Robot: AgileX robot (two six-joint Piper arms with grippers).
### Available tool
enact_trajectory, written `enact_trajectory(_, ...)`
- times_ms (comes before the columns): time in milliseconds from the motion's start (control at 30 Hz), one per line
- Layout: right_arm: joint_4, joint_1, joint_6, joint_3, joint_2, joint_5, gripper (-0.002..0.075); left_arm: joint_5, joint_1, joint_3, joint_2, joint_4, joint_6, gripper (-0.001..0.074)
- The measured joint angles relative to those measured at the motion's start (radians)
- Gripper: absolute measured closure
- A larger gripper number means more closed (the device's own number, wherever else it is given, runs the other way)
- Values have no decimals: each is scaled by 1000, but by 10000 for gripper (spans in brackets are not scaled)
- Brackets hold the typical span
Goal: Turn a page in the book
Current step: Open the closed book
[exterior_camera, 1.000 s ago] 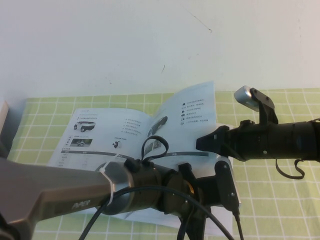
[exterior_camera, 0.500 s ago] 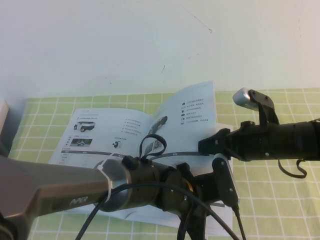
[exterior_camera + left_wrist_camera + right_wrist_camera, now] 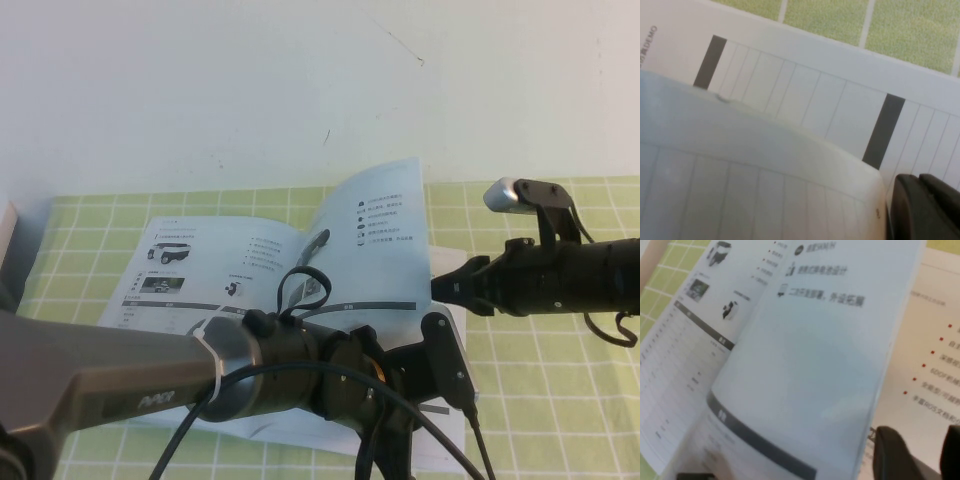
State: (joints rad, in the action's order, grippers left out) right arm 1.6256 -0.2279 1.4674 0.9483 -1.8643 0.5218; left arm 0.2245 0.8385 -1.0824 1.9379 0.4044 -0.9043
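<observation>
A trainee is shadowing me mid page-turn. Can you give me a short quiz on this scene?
1. True or false: the page lies flat on the book.
2. The right gripper is: A) at the raised page's right edge, B) over the left page, C) parked away from the book.
3. Which gripper hangs low over the book's near edge?
Key: 1 false, it stands raised. 2 A, fingers apart. 3 the left gripper.
</observation>
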Motion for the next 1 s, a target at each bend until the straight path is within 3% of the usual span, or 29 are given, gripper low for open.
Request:
enact_trajectory(400, 57, 0, 91, 0, 0, -74, 712, 0, 0, 0, 0, 0, 0, 738)
enact_trajectory(1000, 94, 0, 138, 24, -198, 24, 728, 7, 0, -2, 0, 3, 17, 738)
